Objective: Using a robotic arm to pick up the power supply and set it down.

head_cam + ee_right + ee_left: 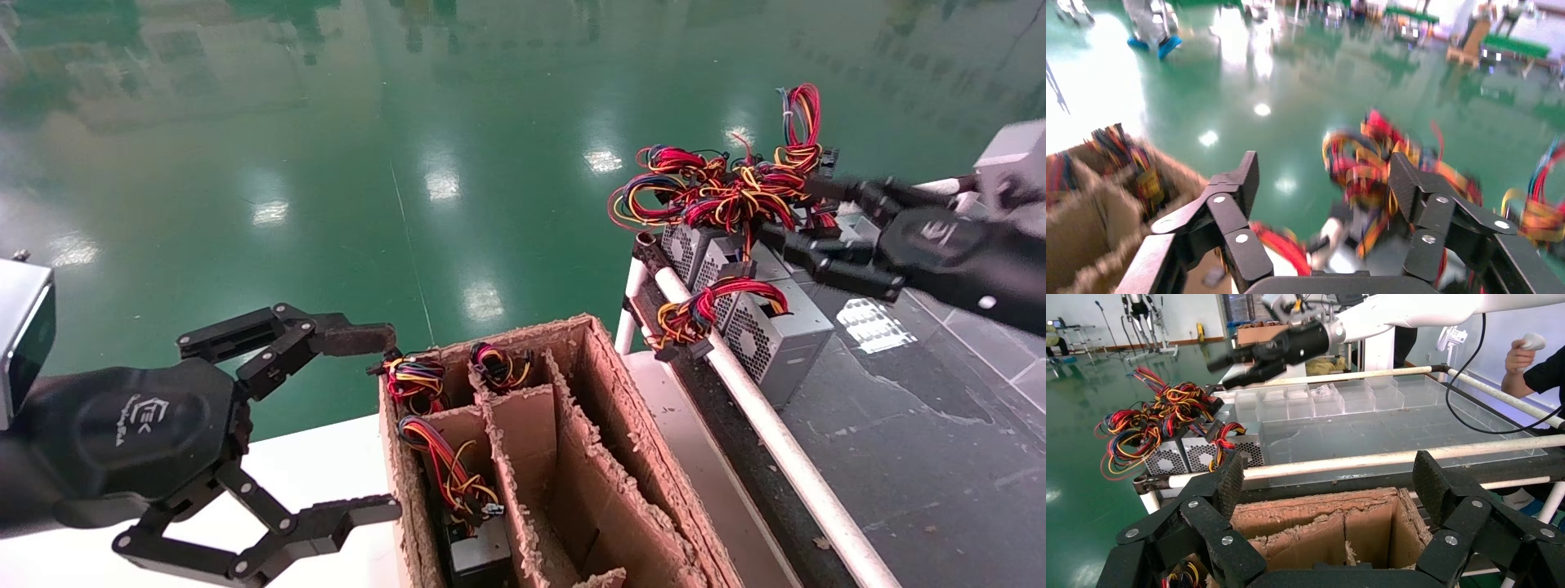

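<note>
Your right gripper (797,224) hangs open over the wire tangle, so bring it down toward five o'clock to straddle the nearest supply (776,331) on the conveyor (940,425), clear of the wires, while the left gripper (372,420) waits open beside the box (564,457).

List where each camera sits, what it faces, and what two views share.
Head: high, looking down at the divided brown cardboard box; both grippers, left gripper open.
Left wrist: behind its fingers, facing across the box, grey vented power supplies at left.
Right wrist: behind the open right gripper, above red-yellow wire bundles.
Shared: head and left wrist both show the right gripper.
</note>
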`<state>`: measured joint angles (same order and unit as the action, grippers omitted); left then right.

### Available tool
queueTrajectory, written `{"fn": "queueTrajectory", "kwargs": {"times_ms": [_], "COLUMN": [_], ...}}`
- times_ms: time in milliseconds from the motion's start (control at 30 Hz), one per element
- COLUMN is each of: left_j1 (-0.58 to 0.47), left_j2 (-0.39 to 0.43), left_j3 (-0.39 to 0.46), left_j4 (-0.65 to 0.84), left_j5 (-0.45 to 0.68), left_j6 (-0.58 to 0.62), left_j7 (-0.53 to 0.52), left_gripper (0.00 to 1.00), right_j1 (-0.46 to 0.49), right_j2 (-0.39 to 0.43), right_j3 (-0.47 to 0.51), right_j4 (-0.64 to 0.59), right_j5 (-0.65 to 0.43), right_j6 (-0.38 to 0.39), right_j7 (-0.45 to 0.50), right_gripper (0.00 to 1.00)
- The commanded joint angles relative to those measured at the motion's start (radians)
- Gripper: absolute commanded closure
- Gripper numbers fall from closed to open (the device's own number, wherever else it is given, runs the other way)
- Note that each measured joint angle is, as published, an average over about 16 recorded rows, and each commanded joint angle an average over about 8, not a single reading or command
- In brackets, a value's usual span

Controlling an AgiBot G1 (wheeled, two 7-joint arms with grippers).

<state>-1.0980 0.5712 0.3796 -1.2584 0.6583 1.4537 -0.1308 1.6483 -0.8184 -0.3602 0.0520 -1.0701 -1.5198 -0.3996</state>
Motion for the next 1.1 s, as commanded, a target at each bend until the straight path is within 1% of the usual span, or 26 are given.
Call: {"fn": "queueTrajectory", "kwargs": {"times_ms": [33,167,267,1100], "left_j1": [0.0,0.0,0.0,0.0], "left_j2": [0.0,0.0,0.0,0.0], "left_j3": [0.0,0.0,0.0,0.0], "left_j4": [0.0,0.0,0.0,0.0], "left_j5": [0.0,0.0,0.0,0.0], "left_j6": [0.0,0.0,0.0,0.0], "left_j7": [0.0,0.0,0.0,0.0], "left_gripper": [0.0,0.0,0.0,0.01], "right_j1": [0.008,0.001,-0.018,-0.258], "right_j2": [0.003,0.008,0.015,0.098], "right_j3": [0.011,0.03,0.039,0.057], "right_j4": [-0.004,0.011,0.048,0.559], "right_j5": [0.016,0.048,0.07,0.186], "right_j6": [-0.018,-0.037,-0.045,-0.015], "right_j7": [0.003,-0.005,0.004,0.256], "right_gripper": [0.0,0.0,0.0,0.0]}}
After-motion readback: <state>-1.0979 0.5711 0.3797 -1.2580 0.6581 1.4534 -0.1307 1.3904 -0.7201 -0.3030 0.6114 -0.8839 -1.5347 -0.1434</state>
